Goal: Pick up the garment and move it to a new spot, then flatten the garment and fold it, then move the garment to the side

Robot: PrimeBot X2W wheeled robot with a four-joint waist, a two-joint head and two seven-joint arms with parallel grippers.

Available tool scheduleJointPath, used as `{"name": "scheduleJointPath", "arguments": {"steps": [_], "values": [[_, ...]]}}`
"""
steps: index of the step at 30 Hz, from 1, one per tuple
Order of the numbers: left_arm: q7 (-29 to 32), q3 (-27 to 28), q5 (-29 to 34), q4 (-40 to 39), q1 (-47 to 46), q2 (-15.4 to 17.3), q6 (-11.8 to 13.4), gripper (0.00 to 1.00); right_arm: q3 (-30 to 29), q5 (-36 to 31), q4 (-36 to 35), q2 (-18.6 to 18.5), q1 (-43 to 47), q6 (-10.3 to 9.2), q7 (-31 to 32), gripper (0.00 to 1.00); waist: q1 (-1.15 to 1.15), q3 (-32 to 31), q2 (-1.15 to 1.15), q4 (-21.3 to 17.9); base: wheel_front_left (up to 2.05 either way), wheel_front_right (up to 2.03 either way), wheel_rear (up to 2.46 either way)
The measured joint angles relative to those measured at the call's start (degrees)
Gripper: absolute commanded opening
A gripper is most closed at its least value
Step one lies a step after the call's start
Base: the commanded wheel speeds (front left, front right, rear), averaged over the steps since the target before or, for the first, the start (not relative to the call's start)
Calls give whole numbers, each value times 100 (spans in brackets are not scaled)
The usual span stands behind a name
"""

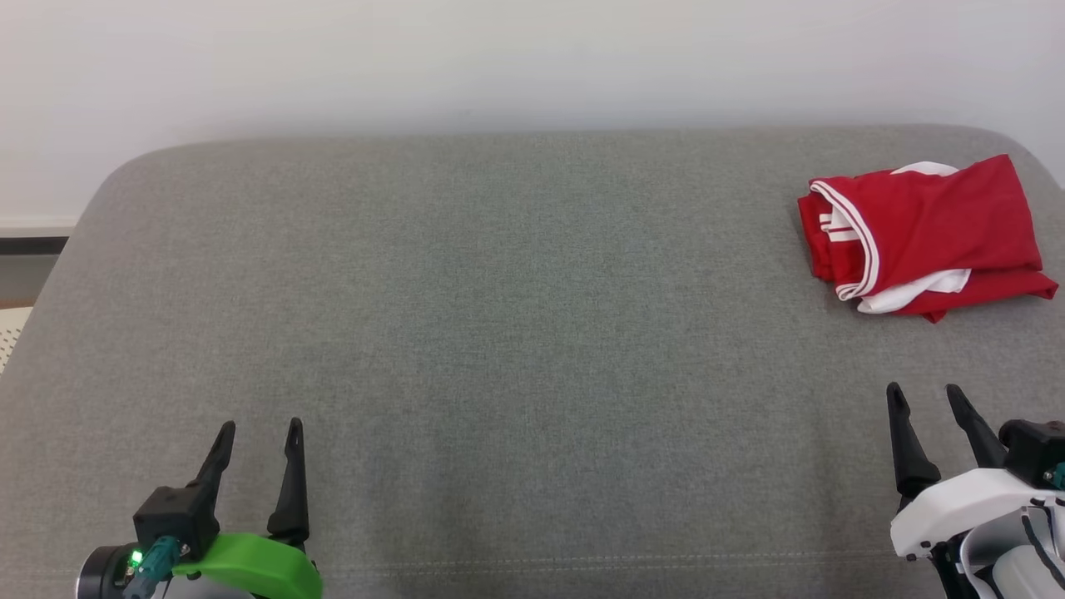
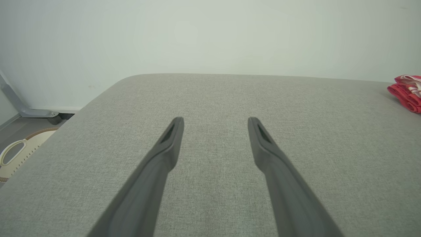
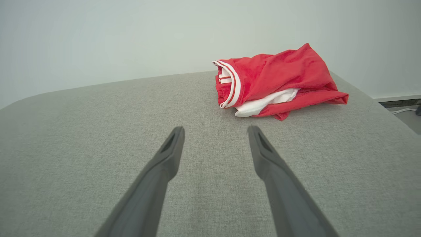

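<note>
Garment [image 1: 923,237], red with white trim and a white inner layer: a compact, doubled-over bundle at the upper right of the head view, near the right edge of the grey padded surface [image 1: 499,291]. Its layers are stacked with uneven edges, a striped hem curves down its left side, and nothing touches it. In the right wrist view it sits above and slightly right of the fingers, well apart from their tips. In the left wrist view a sliver of it shows at the far right edge. Right gripper [image 1: 924,388]: lower right of the head view, claw spread wide and empty, with bare grey cloth between it and the garment. Left gripper [image 1: 260,424]: lower left, claw likewise wide and empty, far from the garment. Pale wall [image 1: 499,58]: across the top. Pale perforated item with a handle [image 2: 19,154]: lower left of the left wrist view, off the surface. Step in hand: not settled, since the layout suits a garment folded and set aside with both arms at rest, and equally a loose bundle waiting to be picked up. Next move: none can be named; if a grasp is wanted, the right gripper is nearer, and the soft stack would likely need pinching through all its layers
</note>
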Motion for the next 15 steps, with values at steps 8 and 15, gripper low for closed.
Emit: {"name": "scheduleJointPath", "arguments": {"steps": [8, 15], "values": [[16, -144, 1, 286, 170, -175, -1, 0, -16, -151, 198, 322, 206, 8, 20, 0, 0, -4, 0, -37, 0, 0, 0], [68, -51, -346, 300, 195, -227, -59, 0, -109, 214, 205, 381, 231, 76, 97, 0, 0, 2, 0, -72, 0, 0, 0]]}}
